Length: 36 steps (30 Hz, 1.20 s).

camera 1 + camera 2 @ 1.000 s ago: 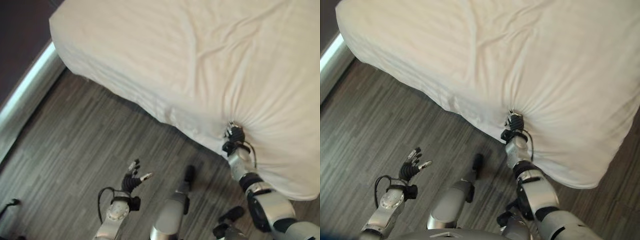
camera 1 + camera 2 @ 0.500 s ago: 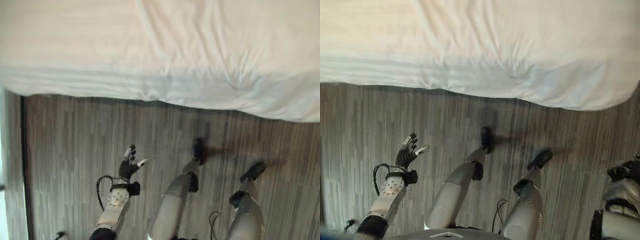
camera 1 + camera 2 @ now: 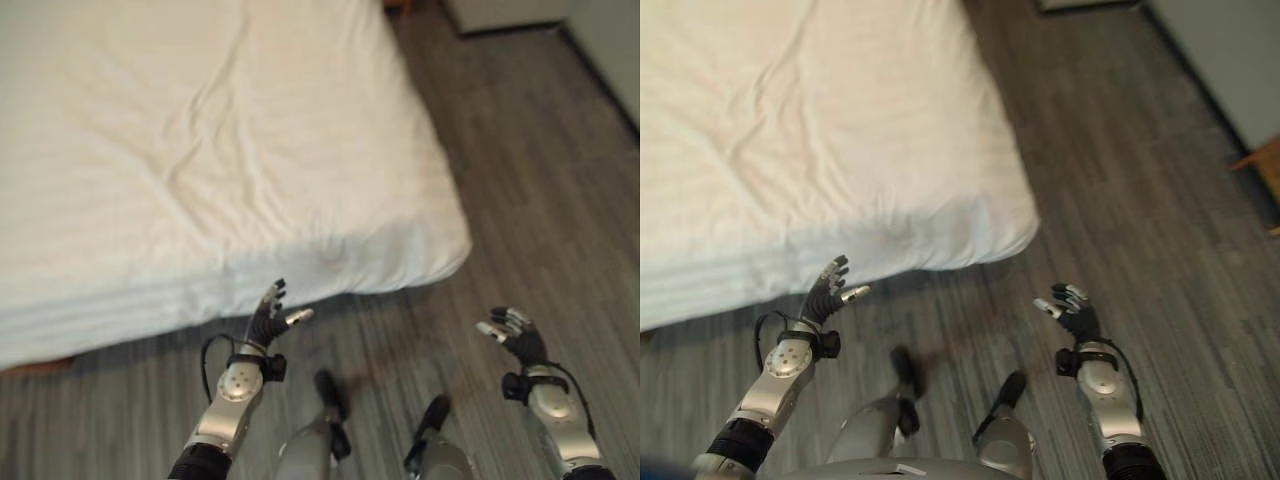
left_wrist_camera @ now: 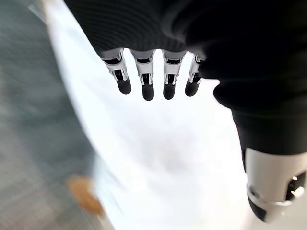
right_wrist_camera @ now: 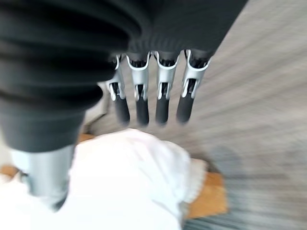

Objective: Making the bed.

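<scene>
Both hands empty — left hand [image 3: 266,322], right hand [image 3: 520,337] — beside bed [image 3: 200,150].

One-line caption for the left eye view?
Both robot hands, left and right, open and empty over the floor beside the white bed.

The wide bed under its wrinkled white striped cover [image 3: 200,150] takes up the robot's left and the middle ahead; its draped near edge hangs down and blocks any low reach forward there. The left hand [image 3: 268,322], fingers spread and holding nothing, hovers just before that edge. The grey wood-plank floor [image 3: 540,200] runs bare along the bed's right side and in front of its rounded corner, giving open passage; the right hand [image 3: 518,335], fingers relaxed, hangs over it, well apart from the cover. A pale wall with a dark skirting [image 3: 1220,60] bounds this strip on the far right.
</scene>
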Motion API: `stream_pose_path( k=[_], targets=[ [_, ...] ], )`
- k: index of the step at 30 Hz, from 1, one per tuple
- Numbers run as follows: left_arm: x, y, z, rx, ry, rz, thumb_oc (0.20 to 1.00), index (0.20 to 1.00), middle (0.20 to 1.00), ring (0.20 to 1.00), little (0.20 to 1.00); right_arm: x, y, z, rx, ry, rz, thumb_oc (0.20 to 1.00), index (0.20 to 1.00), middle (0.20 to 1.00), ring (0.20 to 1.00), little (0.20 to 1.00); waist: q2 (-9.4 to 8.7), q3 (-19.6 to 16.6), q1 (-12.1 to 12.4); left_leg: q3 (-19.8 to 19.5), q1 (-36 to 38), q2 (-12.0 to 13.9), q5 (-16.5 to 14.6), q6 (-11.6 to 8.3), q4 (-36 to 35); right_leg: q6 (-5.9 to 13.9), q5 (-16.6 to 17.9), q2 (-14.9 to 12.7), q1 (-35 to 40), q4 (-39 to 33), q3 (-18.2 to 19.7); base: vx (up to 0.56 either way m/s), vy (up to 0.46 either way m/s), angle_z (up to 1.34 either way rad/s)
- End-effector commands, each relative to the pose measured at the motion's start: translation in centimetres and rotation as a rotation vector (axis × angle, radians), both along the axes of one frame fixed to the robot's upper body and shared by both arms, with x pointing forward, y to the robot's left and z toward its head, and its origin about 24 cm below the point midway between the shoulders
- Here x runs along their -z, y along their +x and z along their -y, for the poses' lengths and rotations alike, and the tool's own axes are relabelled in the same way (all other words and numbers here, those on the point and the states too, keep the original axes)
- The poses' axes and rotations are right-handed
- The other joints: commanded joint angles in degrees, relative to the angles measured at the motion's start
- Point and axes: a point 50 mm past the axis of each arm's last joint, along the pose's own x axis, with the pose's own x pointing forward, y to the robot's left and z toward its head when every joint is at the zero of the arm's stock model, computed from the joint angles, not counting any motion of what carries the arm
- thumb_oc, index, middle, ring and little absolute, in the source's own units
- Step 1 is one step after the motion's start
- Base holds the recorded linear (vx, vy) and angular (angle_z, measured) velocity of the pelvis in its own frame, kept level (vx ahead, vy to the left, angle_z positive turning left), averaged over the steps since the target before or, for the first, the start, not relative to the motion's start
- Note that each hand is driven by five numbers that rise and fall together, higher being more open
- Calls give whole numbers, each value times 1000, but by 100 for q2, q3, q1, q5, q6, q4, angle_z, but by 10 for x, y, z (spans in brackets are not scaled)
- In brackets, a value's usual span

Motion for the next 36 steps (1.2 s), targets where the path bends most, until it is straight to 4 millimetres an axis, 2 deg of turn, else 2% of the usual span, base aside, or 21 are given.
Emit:
stream_pose_path(
  k=[1, 4, 7, 9, 10, 11, 12, 13, 14, 15, 18, 20, 23, 25, 28, 30, 31, 32, 33, 35, 36],
  targets=[
    [-12, 13, 19, 93, -17, 54, 1000, 1000, 1000, 1000, 1000, -24, 14, 5, -76, -144, 80, 1000, 1000, 1000, 1000, 1000, 244, 69, 198, -39, 598, 249, -246, -172, -128, -57, -601, -61, 156, 779, -287, 14, -238, -122],
    [-13, 18, 34, 119, -61, 56, 1000, 1000, 1000, 1000, 1000, -26, 11, -10, -131, -139, 93, 1000, 1000, 1000, 1000, 1000, 282, -95, 100, 104, 848, 358, -99, -271, -98, -242, -800, 221, 449, 433, -116, 19, -187, -77],
    [-14, 20, 44, 129, -107, 67, 1000, 1000, 1000, 1000, 1000, -8, 1, 7, -114, -148, -2, 1000, 1000, 1000, 1000, 1000, 356, -264, -70, 273, 1121, 488, -93, -387, 123, -376, -900, 432, 651, 105, 120, 112, -240, -51],
    [-17, 19, 50, 139, -146, 82, 1000, 1000, 1000, 1000, 1000, -12, 2, 8, -135, -167, 11, 1000, 1000, 1000, 1000, 1000, 391, -160, -14, 156, 915, 930, 260, -681, 1169, -564, -1088, 693, 845, -129, 396, 141, -407, -60],
    [-21, 22, 56, 135, -190, 96, 1000, 1000, 1000, 1000, 1000, -17, 3, 8, -170, -211, 22, 1000, 1000, 1000, 1000, 1000, 360, 26, 112, -566, 512, 1328, 925, -916, 2175, -781, -1289, 867, 960, -180, 742, 100, -473, -94],
    [-21, 22, 59, 124, -200, 98, 1000, 1000, 1000, 1000, 1000, -19, 3, 7, -187, -234, 26, 1000, 1000, 1000, 1000, 1000, 326, 93, 169, -1119, 320, 1281, 897, -842, 2522, -863, -1396, 919, 944, -184, 911, 50, -334, -118],
    [-21, 23, 59, 124, -200, 98, 1000, 1000, 1000, 1000, 1000, -19, 3, 8, -186, -235, 27, 1000, 1000, 1000, 1000, 1000, 335, 92, 160, -1145, 287, 1299, 880, -849, 2568, -872, -1409, 931, 943, -184, 902, 8, -165, -147],
    [-20, 21, 61, 118, -209, 95, 1000, 1000, 1000, 1000, 1000, -19, 2, 7, -195, -243, 23, 1000, 1000, 1000, 1000, 1000, 286, 130, 220, -1679, 152, 1025, 636, -684, 2719, -876, -1416, 924, 938, -184, 1125, 18, -91, -130],
    [-20, 21, 63, 107, -233, 99, 1000, 1000, 1000, 1000, 1000, -19, 1, 7, -205, -257, 20, 1000, 1000, 1000, 1000, 1000, 218, 187, 303, -2122, -135, 564, 351, -452, 2782, -863, -1323, 860, 883, -184, 1309, 55, -116, -122],
    [-19, 19, 66, 113, -247, 94, 1000, 1000, 1000, 1000, 1000, -18, 1, 8, -203, -262, 15, 1000, 1000, 1000, 1000, 1000, 200, 208, 319, -2352, -289, 376, 211, -410, 2807, -839, -1311, 861, 897, -184, 1455, 108, -103, -128],
    [-23, 23, 72, 125, -260, 109, 1000, 1000, 1000, 1000, 1000, -21, 7, 3, -223, -266, 31, 1000, 1000, 1000, 1000, 1000, 169, 191, 394, -2344, -488, 59, -204, -284, 2005, -711, -1407, 906, 931, -184, 1739, 245, -56, -87],
    [-25, 23, 74, 132, -257, 119, 1000, 1000, 1000, 1000, 1000, -22, 11, 0, -230, -261, 43, 1000, 1000, 1000, 1000, 1000, 221, 106, 449, -2164, -571, -179, -19, -251, 1166, -652, -1493, 1031, 1001, -184, 1846, 351, 11, -37],
    [-26, 22, 79, 145, -268, 122, 1000, 1000, 1000, 1000, 1000, -22, 17, -4, -229, -261, 56, 1000, 1000, 1000, 1000, 1000, 358, 63, 620, -2192, -931, -229, 611, -410, 130, -643, -1751, 1309, 1297, -184, 2003, 457, 41, -16],
    [-26, 21, 80, 138, -281, 120, 1000, 1000, 1000, 1000, 1000, -24, 19, -6, -231, -267, 64, 1000, 1000, 1000, 1000, 1000, 316, 51, 693, -2082, -1045, -174, 709, -460, -155, -590, -1899, 1324, 1578, -184, 2068, 506, 62, -39],
    [-23, 20, 75, 120, -276, 111, 1000, 1000, 1000, 1000, 1000, -20, 17, -15, -256, -256, 62, 1000, 1000, 1000, 1000, 1000, 105, -142, 782, -1941, -874, -171, 763, -230, -161, -526, -1986, 1339, 1968, -184, 2213, 605, 110, -40],
    [-26, 21, 74, 130, -253, 119, 1000, 1000, 1000, 1000, 1000, -20, 18, -22, -272, -257, 73, 1000, 1000, 1000, 1000, 1000, -179, -151, 860, -1778, -623, -310, 605, 8, -140, -283, -1769, 1135, 1925, 593, 2252, 487, 125, -41],
    [-26, 21, 73, 130, -253, 119, 1000, 1000, 1000, 1000, 1000, -20, 18, -22, -272, -257, 74, 1000, 1000, 1000, 1000, 1000, -171, -160, 880, -1762, -630, -292, 615, 7, -148, -286, -1758, 1144, 1903, 595, 2276, 450, 193, -59],
    [-31, 25, 73, 144, -222, 136, 1000, 1000, 1000, 1000, 1000, -22, 24, -29, -283, -249, 87, 1000, 1000, 1000, 1000, 1000, -251, -87, 871, -1655, -323, -403, 399, 173, -158, 91, -1056, 781, 1490, 1853, 2124, 429, 234, -41],
    [-35, 28, 72, 156, -197, 149, 1000, 1000, 1000, 1000, 1000, -26, 29, -38, -304, -240, 110, 1000, 1000, 1000, 1000, 1000, -248, -4, 804, -1676, -68, -492, 256, 262, -161, 259, -469, 580, 1110, 2599, 2085, 567, 311, -25],
    [-44, 31, 67, 151, -186, 186, 1000, 1000, 1000, 1000, 1000, -31, 32, -40, -303, -232, 131, 1000, 1000, 1000, 1000, 1000, -85, 44, 679, -1787, 211, -437, 5, 339, -161, 244, -235, 430, 544, 3424, 2065, 466, 212, 8],
    [-50, 37, 67, 146, -187, 206, 1000, 1000, 1000, 1000, 1000, -37, 34, -43, -306, -225, 162, 1000, 1000, 1000, 1000, 1000, 28, 138, 512, -1972, 456, -437, -226, 349, -161, 34, -577, 368, 2, 3532, 1977, 393, 105, 65]
  ],
)
